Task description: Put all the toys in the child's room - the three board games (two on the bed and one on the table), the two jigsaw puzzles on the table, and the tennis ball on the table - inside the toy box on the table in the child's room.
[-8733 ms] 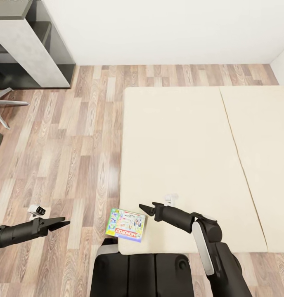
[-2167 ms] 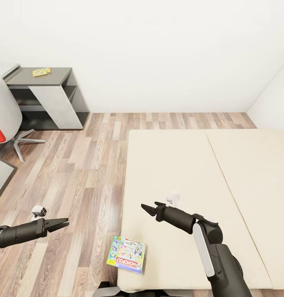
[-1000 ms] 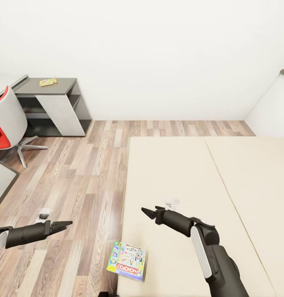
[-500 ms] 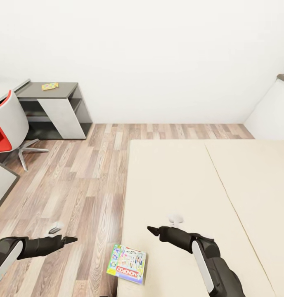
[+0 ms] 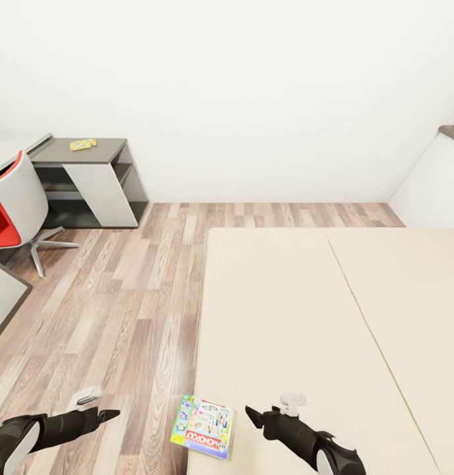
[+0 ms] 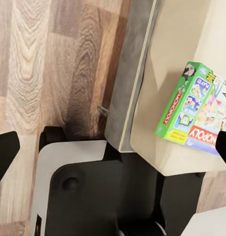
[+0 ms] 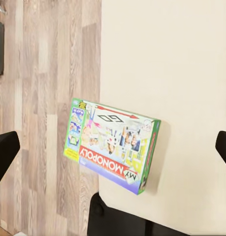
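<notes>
Both arms have dropped low; left pincer (image 5: 108, 415) and right pincer (image 5: 251, 415) hang released. Monopoly box (image 5: 202, 426) overhangs the bed (image 5: 280, 316) edge at 6 o'clock, ungrasped, so pickup remains ahead.

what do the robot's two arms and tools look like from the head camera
Both arms are glossy black, rounded tubes with a white panel along the forearm. Each narrows to a dark, pointed tool: the left tool and the right tool both end in slim black tapered fingers. A small pale grey-white block sits on top of each wrist. No loose cables or printed markings are visible.
</notes>
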{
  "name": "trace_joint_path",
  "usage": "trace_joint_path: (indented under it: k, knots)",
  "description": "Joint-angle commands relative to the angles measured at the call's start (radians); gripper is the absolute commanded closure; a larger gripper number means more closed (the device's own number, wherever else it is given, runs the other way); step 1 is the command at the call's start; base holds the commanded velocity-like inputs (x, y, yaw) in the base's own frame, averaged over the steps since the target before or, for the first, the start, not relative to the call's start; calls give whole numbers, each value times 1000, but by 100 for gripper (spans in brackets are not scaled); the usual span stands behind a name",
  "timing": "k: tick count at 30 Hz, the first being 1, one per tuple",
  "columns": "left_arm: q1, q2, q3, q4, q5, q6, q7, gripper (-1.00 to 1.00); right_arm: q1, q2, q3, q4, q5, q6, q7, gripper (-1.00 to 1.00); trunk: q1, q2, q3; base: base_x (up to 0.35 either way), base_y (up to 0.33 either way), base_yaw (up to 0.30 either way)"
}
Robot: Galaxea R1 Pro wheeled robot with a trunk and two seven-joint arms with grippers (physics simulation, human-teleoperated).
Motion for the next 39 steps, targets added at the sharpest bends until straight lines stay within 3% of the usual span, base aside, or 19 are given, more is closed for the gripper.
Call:
trace_joint_path:
  k: [1, 17, 27, 30, 39]
  knots:
    - [0, -1, 1, 9, 5, -5, -1, -100, 4, 0, -1, -1, -9, 5, 0, -100, 1, -2, 0, 0, 0, 0]
    - [0, -19, 1, 113, 3, -153, 12, -100, 22, -2, -1, 17, -14, -14, 1, -100, 1, -2, 26, 0, 0, 0]
    - [3, -19, -1, 141, 4, -189, 14, -100, 38, -1, -1, 113, -16, -122, 1, -100, 1, -2, 43, 0, 0, 0]
    - [4, -19, -1, 172, 3, -228, 14, -100, 39, 0, -1, 156, -17, -151, 1, -100, 1, -2, 48, 0, 0, 0]
    - [4, -19, -1, 196, 4, -263, 6, -100, 39, -2, -1, 179, -15, -167, 2, -100, 1, -2, 62, 0, 0, 0]
